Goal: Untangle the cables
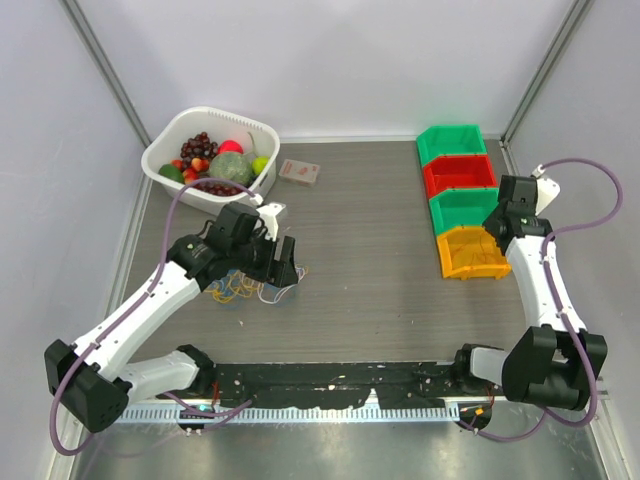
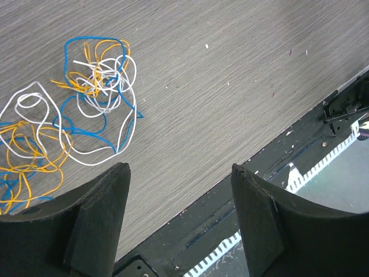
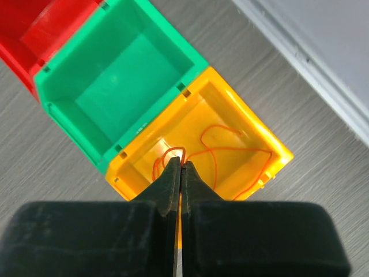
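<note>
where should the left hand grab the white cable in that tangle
Grip the white cable at its lower outer arc, the part nearest the open left hand. There it lies as a single strand on the bare table, outside the knot of cables. Come straight down from above, one finger on each side of the strand.

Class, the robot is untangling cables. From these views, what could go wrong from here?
1. The orange cable loops against the tips of the shut right gripper; if pinched, lifting could drag it out of the yellow bin.
2. The tangle lies beside the open left gripper, not between its fingers; closing here would likely miss it.
</note>
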Tool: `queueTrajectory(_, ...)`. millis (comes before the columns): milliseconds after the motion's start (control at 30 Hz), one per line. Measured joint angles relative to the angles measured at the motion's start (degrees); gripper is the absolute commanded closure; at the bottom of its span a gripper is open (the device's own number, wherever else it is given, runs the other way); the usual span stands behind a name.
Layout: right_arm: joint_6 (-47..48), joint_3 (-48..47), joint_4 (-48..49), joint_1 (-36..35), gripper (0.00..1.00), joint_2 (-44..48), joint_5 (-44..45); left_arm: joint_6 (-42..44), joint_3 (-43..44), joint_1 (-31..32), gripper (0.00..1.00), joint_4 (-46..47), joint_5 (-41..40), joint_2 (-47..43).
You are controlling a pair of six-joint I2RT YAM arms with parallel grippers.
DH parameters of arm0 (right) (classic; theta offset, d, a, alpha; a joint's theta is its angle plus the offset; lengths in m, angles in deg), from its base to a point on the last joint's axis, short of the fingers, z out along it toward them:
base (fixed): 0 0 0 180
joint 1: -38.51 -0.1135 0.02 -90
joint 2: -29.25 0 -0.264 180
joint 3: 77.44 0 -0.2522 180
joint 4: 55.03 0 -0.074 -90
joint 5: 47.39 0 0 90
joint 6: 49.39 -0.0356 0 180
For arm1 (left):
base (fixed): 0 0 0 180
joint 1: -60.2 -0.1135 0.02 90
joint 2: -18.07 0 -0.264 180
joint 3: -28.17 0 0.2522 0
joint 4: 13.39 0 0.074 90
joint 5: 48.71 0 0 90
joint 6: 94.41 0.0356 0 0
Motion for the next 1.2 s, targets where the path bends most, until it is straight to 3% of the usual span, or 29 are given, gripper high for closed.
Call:
queueTrajectory(233,-3.10,3.34,-0.02,3.72,0.99,-0.74,-4.42,0.42,0.00,0.00,0.26,-0.33,-0.61,-0.50)
queueTrajectory(567,-3.08,1.77,1.01,3.74,0.99,-19.15,-10.91,0.44,0.00,0.00,0.25,-0.44,-0.81,-0.50)
queueTrajectory(800,-0.85,-0.11,0.28,3.74,0.97,-20.57,-11.19,0.42,0.00,0.00,0.25,-0.59,-1.01,-0.33)
queueTrajectory(867,0.52,-1.66,0.31,3.74,0.90,-22.01,-11.61,0.39,0.00,-0.02,0.25,-0.63,-1.05,0.00)
queueTrajectory(933,1.33,-2.19,0.13,3.74,0.72,-22.82,-11.85,0.20,0.00,-0.31,0.24,-0.70,-1.51,0.44)
queueTrajectory(1000,2.14,-2.73,-0.92,3.74,0.62,-23.30,-11.93,-0.31,0.00,-0.72,0.23,-0.90,-2.64,0.52)
queueTrajectory(1200,3.37,-5.40,-7.82,3.41,0.43,-19.80,-9.60,-6.86,0.04,-4.35,0.20,-3.08,-11.58,-0.13)
